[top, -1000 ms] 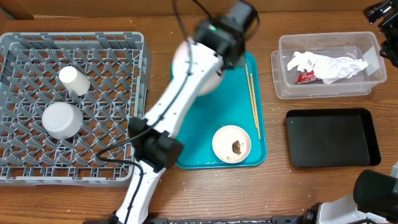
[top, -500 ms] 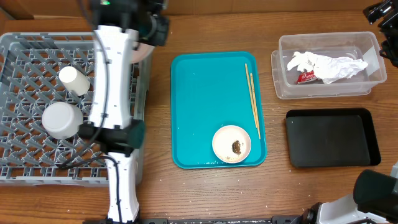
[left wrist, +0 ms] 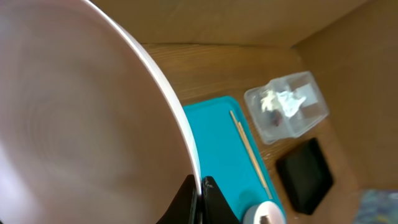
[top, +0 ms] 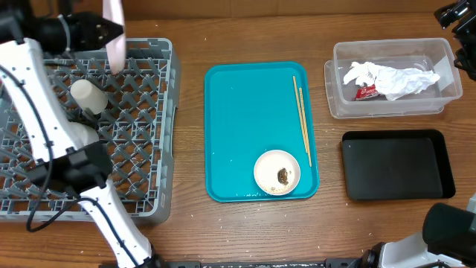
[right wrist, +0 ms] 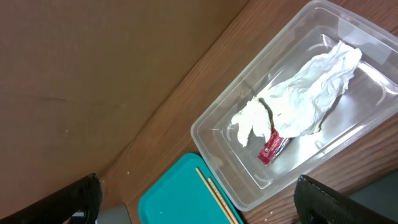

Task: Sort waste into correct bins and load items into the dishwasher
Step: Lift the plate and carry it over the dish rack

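Whitish-pink plate (top: 115, 37) hung edge-on above the dish rack (top: 167, 89), rim pinched by left fingers (left wrist: 217, 208). Judged stiff, slick, breakable; rim grip suits upright slotting. Right fingers (right wrist: 68, 199) spread, empty.

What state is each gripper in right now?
Left gripper: closed on the whitish-pink plate.
Right gripper: open, holding nothing.

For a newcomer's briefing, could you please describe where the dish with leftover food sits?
Find the big teal tray. In its lower right corner, overhead view, beside thin chopsticks, sits a small round white dish, the only thing there holding a brown lump.
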